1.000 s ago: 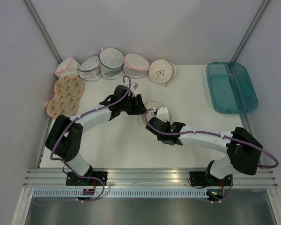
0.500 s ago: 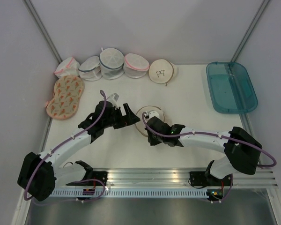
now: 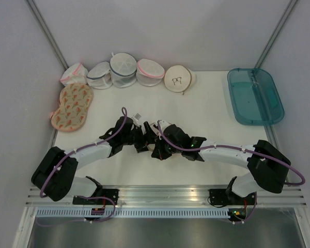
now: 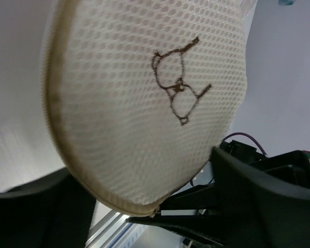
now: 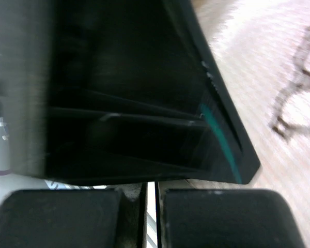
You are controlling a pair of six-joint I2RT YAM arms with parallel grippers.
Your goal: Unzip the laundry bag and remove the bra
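Observation:
The laundry bag [image 4: 144,103], cream mesh with a black bra outline and a tan zip rim, fills the left wrist view, tipped up on its edge. My left gripper [image 4: 139,165] is open, one finger on each side of the bag. My right gripper [image 4: 165,211] is shut, its tips pinched on the small zip pull [image 4: 155,211] at the rim's low point. In the right wrist view the shut right gripper [image 5: 150,190] sits under a black left finger, with the bag [image 5: 279,77] to the right. From above, the left gripper [image 3: 143,138] and right gripper [image 3: 155,149] meet and hide the bag. The bra is hidden.
Along the back stand several white mesh bags [image 3: 124,70] and a second cream round bag [image 3: 178,78]. A flat orange-patterned bag [image 3: 72,106] lies at the left wall. A teal tray [image 3: 256,95] sits at the far right.
My left gripper opened wide, swung out to the left, then came back in around the bag. The right gripper stayed shut and drew the bag toward the near left.

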